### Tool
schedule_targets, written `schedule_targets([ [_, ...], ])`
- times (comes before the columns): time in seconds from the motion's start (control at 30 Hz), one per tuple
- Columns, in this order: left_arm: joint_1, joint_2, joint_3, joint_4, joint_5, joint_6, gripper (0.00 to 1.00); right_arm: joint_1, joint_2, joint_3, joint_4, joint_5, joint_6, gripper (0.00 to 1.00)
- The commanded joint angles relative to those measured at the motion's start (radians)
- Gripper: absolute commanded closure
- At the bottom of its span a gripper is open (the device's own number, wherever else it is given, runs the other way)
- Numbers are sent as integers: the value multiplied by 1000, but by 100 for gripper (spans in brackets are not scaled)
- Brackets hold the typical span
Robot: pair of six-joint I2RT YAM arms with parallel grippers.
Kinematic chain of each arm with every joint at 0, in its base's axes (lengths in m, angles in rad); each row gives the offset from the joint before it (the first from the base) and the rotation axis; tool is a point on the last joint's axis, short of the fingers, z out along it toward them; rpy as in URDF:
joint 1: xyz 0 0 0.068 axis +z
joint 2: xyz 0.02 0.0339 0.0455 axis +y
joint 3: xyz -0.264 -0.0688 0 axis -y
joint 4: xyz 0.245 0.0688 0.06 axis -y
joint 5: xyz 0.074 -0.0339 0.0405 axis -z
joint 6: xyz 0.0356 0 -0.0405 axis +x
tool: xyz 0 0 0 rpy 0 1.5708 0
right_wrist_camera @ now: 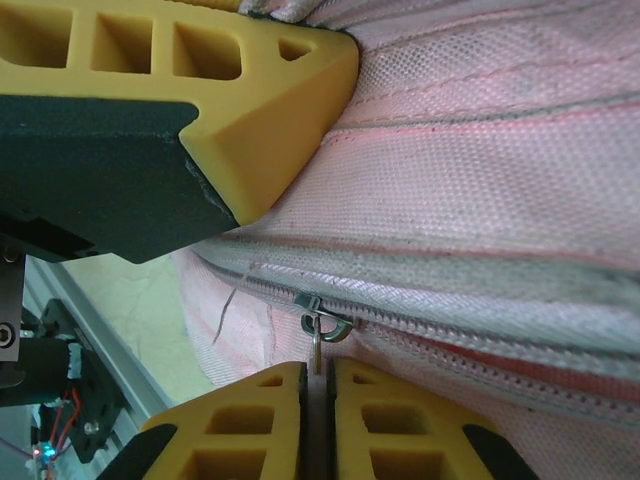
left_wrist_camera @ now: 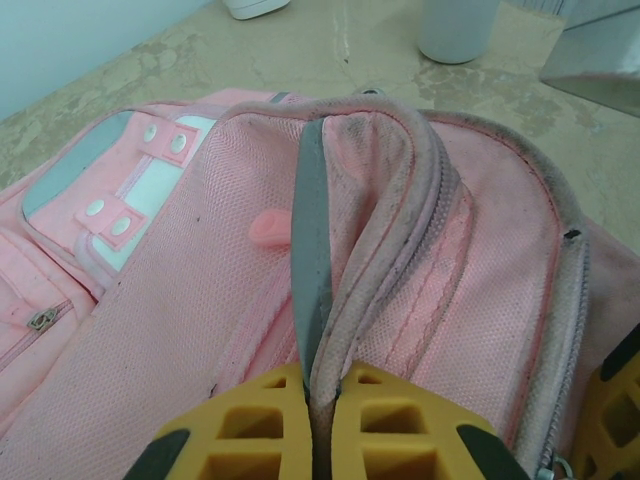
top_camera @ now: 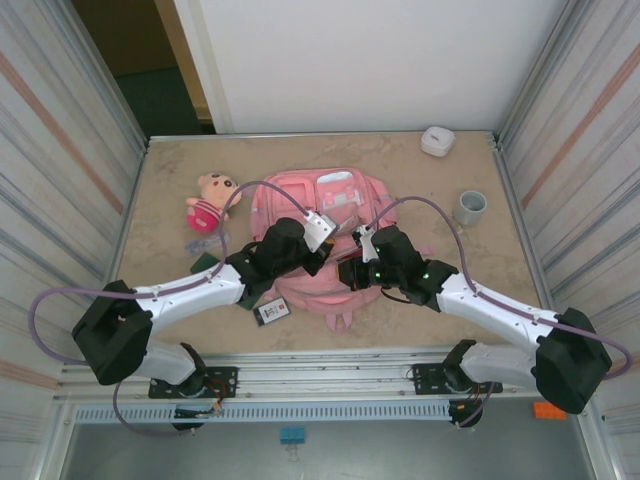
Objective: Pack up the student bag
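Yellow-fingered right claw [right_wrist_camera: 320,400] has the zipper pull [right_wrist_camera: 322,326] between its still part-open fingers of the student bag [top_camera: 335,190]; the left claw [left_wrist_camera: 322,405] clamps a fold of its fabric beside the zip. Likely step: working the zip, which next calls for closing on the pull, then a steady pull along the track. The bag is pink, soft and scuffed, lying mid-table [top_camera: 470,290], with a plush doll [top_camera: 210,203] nearby.
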Motion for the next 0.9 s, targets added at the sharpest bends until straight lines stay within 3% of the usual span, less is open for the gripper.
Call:
schedule_targets([
  [0.0, 3, -29, 39, 138, -51, -38, 100, -1, -24, 2, -55, 17, 29, 87],
  [0.47, 3, -41, 29, 135, -60, -29, 100, -19, -43, 2, -108, 33, 6, 79],
  [0.53, 3, -41, 28, 136, -59, -29, 100, -24, -45, 1, -114, 34, 0, 83],
  [0.67, 3, -39, 31, 136, -57, -27, 100, -33, -53, 1, -105, 17, -13, 100],
  [0.87, 3, -33, 36, 141, -60, -40, 100, -13, -74, -6, -60, -1, -16, 100],
])
